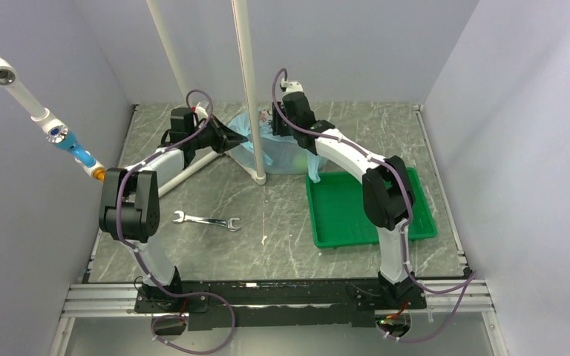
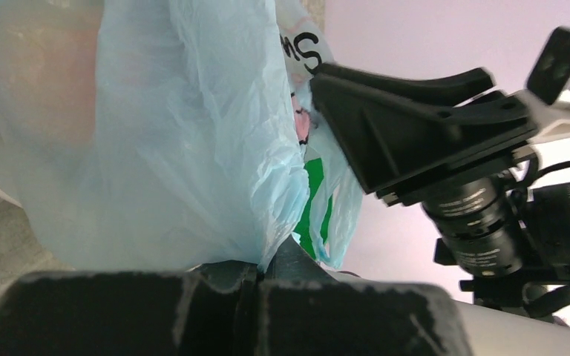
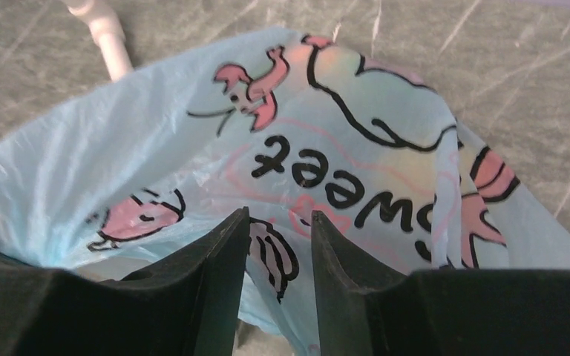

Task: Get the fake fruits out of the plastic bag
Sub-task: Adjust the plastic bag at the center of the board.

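Right tool (image 3: 278, 214), plastic bag (image 3: 119, 159), "Sweet" print (image 3: 341, 182)

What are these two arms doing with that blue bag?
Both arms reach to the plastic bag at the far side of the table. The left gripper is shut on a fold of its film; the right gripper hangs over the printed side, fingers slightly apart, grip unclear. No fruit shows outside the bag yet; the green tray beside it holds none.

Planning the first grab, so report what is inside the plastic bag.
Through the plastic bag film only a blurred orange-pink patch shows in the left wrist view. No fruit can be identified; the crumpled, printed film covers the contents.
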